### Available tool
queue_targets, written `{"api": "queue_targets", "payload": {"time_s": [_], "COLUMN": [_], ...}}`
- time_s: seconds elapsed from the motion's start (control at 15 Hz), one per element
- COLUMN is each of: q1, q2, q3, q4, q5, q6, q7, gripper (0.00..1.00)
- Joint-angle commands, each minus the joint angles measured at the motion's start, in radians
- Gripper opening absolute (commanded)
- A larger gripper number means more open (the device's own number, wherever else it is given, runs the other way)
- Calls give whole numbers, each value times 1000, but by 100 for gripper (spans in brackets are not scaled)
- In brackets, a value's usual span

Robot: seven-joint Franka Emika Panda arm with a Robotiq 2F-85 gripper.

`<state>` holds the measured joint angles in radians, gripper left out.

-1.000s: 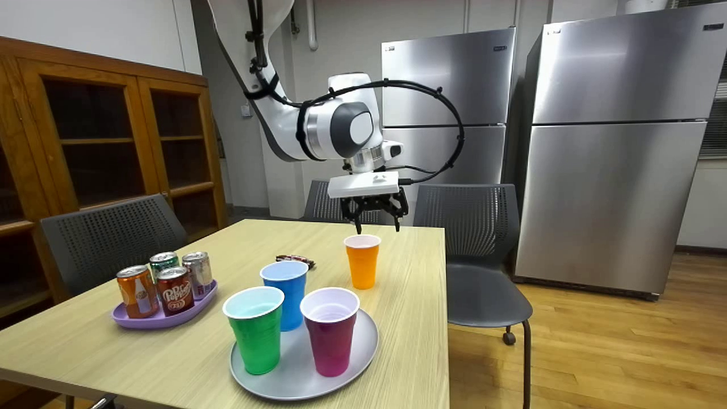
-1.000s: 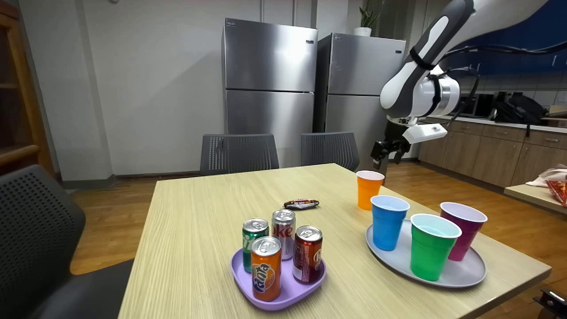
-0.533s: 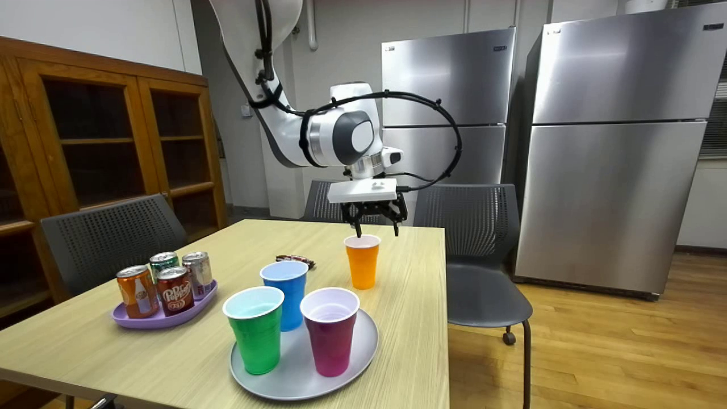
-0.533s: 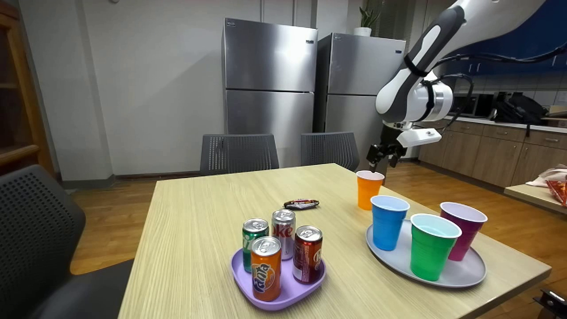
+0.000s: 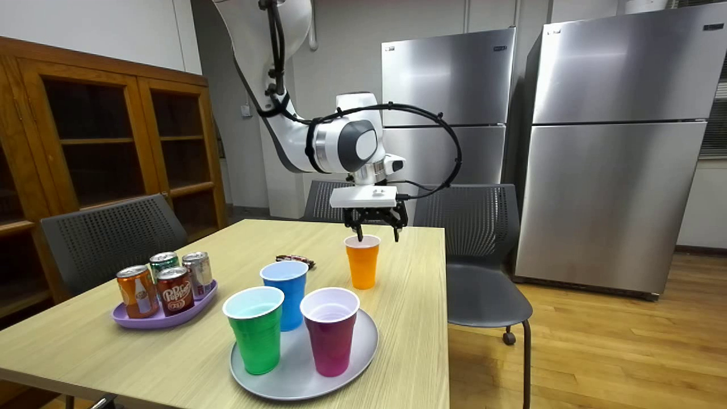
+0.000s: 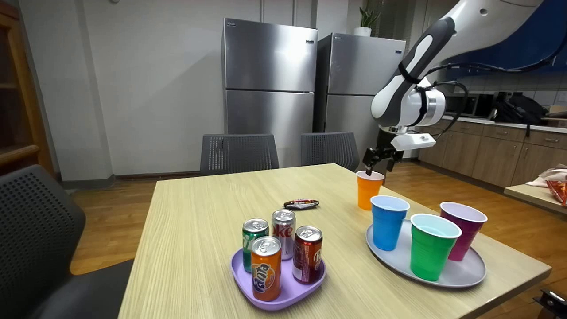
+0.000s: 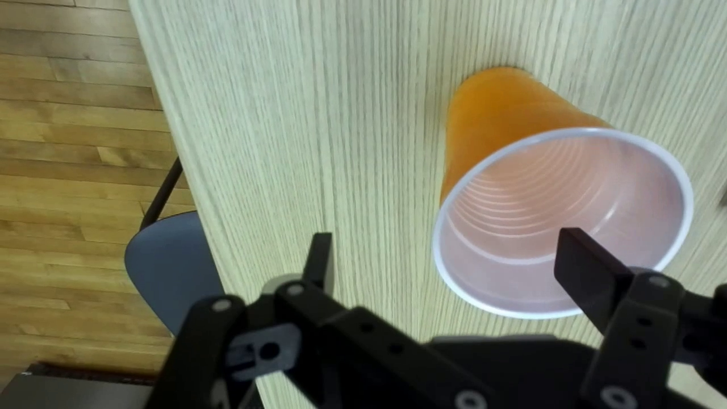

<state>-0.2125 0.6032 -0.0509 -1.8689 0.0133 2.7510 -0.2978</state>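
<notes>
An orange cup point(image 5: 363, 270) with a white inside stands upright on the table, seen in both exterior views. My gripper point(image 5: 378, 238) hangs over it, pointing down with jaws wide apart and nothing gripped. In the wrist view the gripper point(image 7: 447, 234) has its right-hand finger overlapping the mouth of the cup point(image 7: 500, 111). The opposite finger shows over bare wood beside the cup. In an exterior view one fingertip of the gripper point(image 6: 379, 171) overlaps the rim of the orange cup point(image 6: 368, 195). Whether it touches the cup, I cannot tell.
A grey plate point(image 5: 295, 389) carries a green cup point(image 5: 258, 338), a blue cup point(image 5: 292, 298) and a purple cup point(image 5: 332, 346). Several soda cans stand on a purple tray point(image 6: 288, 301). A dark wrapper point(image 6: 301, 204) lies on the table. A chair point(image 5: 483, 292) stands by the table edge.
The arm has come down, lowering the open gripper from above the orange cup to about rim height. In an exterior view it has also shifted slightly left. Cups, cans and wrapper stay put.
</notes>
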Motion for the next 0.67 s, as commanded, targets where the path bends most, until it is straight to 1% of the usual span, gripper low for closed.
{"api": "queue_targets", "payload": {"time_s": [0.0, 0.4, 0.47, 0.53, 0.6], "q1": [-10, -9, -8, -7, -6], "q2": [43, 59, 59, 60, 61], "q3": [12, 9, 8, 7, 6], "q4": [72, 95, 97, 99, 100], "q5": [6, 1, -1, -1, -2], "q6": [-53, -78, -80, -83, -85], "q7": [46, 63, 64, 66, 67], "gripper": [100, 100, 85, 74, 65]}}
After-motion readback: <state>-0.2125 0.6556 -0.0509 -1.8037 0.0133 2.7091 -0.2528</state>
